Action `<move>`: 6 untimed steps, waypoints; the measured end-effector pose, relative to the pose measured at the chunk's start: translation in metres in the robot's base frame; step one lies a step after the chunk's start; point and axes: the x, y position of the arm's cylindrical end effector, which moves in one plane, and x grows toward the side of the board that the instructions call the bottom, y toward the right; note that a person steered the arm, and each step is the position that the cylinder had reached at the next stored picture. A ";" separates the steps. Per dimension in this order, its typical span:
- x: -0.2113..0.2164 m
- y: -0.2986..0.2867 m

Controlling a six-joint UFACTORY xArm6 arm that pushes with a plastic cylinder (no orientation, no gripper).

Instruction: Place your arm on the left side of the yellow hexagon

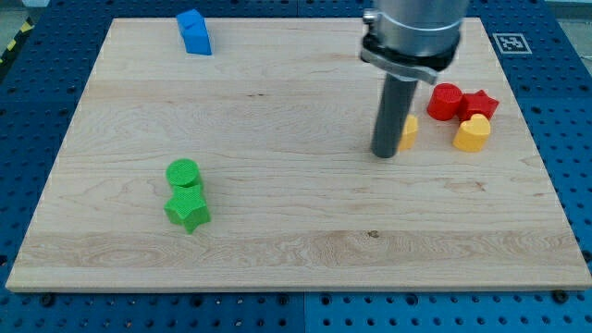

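The wooden table [296, 222] fills nearly the whole view, pale planks on a blue perforated base [28, 102], and over its upper right hangs the arm's grey cylindrical housing [412, 32], the dark rod [392, 116] dropping straight from it. There is no pincer on this arm to spread or press together, just that rod, and my tip [386, 154] sits on the table right at the view's left edge of the yellow hexagon [408, 132], touching it or as good as, with the rod covering much of the block. Just to the view's right, a cluster: a red cylinder [445, 101] touching a red star [480, 104], and a yellow heart [473, 134] tucked just below them. Far across at the view's top left, two blue blocks stand touching each other near the table edge. Down at the lower left, a green cylinder [183, 173] sits right against a green star [188, 210] below it, both well apart from my tip.
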 end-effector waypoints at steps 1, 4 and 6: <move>-0.006 0.006; -0.025 0.021; -0.026 -0.024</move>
